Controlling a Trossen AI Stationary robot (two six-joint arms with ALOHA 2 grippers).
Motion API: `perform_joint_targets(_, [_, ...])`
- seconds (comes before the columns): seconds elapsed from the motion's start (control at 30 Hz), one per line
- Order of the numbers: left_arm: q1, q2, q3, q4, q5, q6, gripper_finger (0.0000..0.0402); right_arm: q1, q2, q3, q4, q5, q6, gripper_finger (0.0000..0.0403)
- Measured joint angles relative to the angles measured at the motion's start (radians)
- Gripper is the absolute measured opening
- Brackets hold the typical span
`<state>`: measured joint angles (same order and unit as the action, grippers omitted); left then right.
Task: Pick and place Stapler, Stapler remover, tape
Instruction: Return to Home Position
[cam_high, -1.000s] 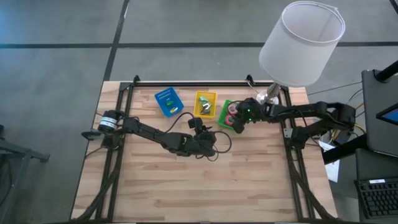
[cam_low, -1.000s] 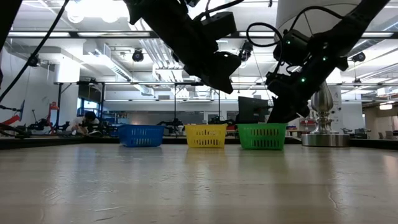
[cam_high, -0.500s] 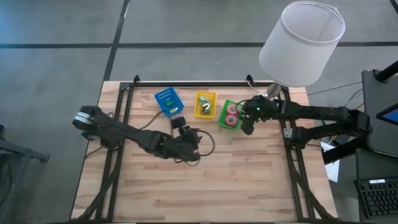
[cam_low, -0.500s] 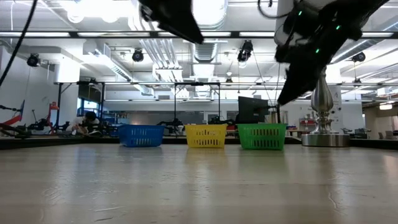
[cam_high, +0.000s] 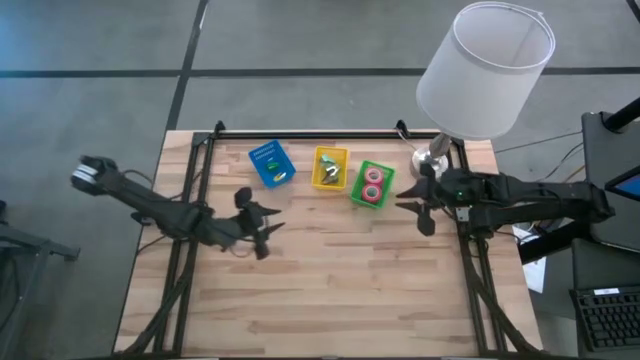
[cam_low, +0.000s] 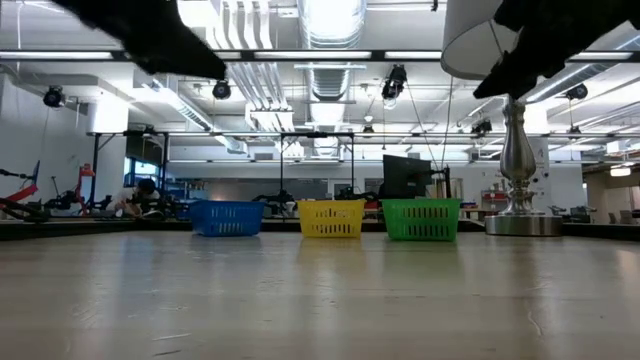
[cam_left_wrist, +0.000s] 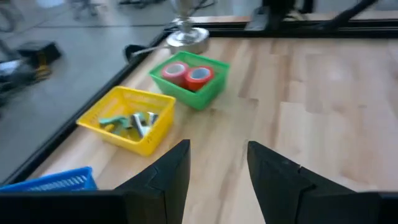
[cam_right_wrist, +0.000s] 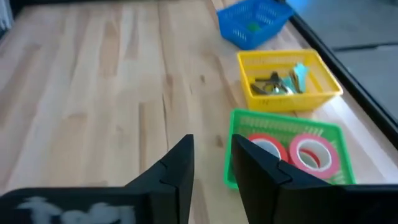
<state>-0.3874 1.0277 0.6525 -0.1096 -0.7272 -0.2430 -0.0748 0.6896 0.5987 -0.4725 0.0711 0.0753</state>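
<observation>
**Tape (cam_left_wrist: 199, 76) sits in the green bin (cam_left_wrist: 207, 95)**

Two pink-red rolls lie side by side in the bin, at one o'clock from the table's middle. The right gripper (cam_right_wrist: 212, 149) hangs at the bin's four o'clock, fingers parted, holding nothing. The left gripper (cam_left_wrist: 217, 155), also parted and empty, hangs at ten o'clock.

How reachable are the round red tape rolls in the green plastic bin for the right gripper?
Probably yes: the right gripper hangs open near the open-topped green bin, nothing between them or covering the tape rolls.
</observation>
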Motion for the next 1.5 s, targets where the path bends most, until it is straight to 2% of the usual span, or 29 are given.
perform_joint_targets(0.23, [0.004, -0.25, -0.27, 0.309, 0.039, 0.213, 0.0163, 0.012, -0.085, -0.134, 0.217, 0.0, -0.007, 0.009])
perform_joint_targets(0.33, [0.004, -0.37, -0.351, 0.364, 0.091, 0.275, 0.0163, 0.012, -0.114, -0.171, 0.246, -0.001, -0.012, 0.0085])
perform_joint_targets(0.4, [0.004, -0.455, -0.392, 0.364, 0.124, 0.297, 0.0163, 0.012, -0.139, -0.191, 0.255, -0.001, -0.011, 0.0082])
perform_joint_targets(0.6, [0.01, -0.691, -0.482, 0.36, 0.127, 0.359, 0.0163, 0.011, -0.221, -0.28, 0.341, -0.019, -0.001, 0.0072])
perform_joint_targets(0.77, [0.01, -0.856, -0.516, 0.257, 0.13, 0.366, 0.0163, 0.011, -0.317, -0.338, 0.363, -0.089, -0.006, 0.0068])
perform_joint_targets(0.83, [0.01, -0.911, -0.525, 0.219, 0.174, 0.365, 0.0163, 0.011, -0.363, -0.356, 0.364, -0.099, -0.012, 0.0071])
perform_joint_targets(0.9, [0.01, -0.959, -0.549, 0.186, 0.265, 0.372, 0.0163, 0.011, -0.406, -0.377, 0.392, -0.101, -0.031, 0.0074])
perform_joint_targets(0.97, [0.012, -1.001, -0.559, 0.209, 0.36, 0.389, 0.0163, 0.011, -0.45, -0.406, 0.439, -0.103, -0.059, 0.0076])
perform_joint_targets(1.03, [0.013, -1.028, -0.568, 0.223, 0.397, 0.4, 0.0163, 0.011, -0.489, -0.439, 0.49, -0.133, -0.092, 0.0077])
perform_joint_targets(1.17, [0.025, -1.021, -0.594, 0.216, 0.396, 0.421, 0.0163, 0.011, -0.555, -0.485, 0.514, -0.249, -0.144, 0.0072])
perform_joint_targets(1.5, [0.107, -1.028, -0.643, 0.195, 0.386, 0.454, 0.0163, 0.009, -0.656, -0.499, 0.415, -0.256, -0.197, 0.0068])
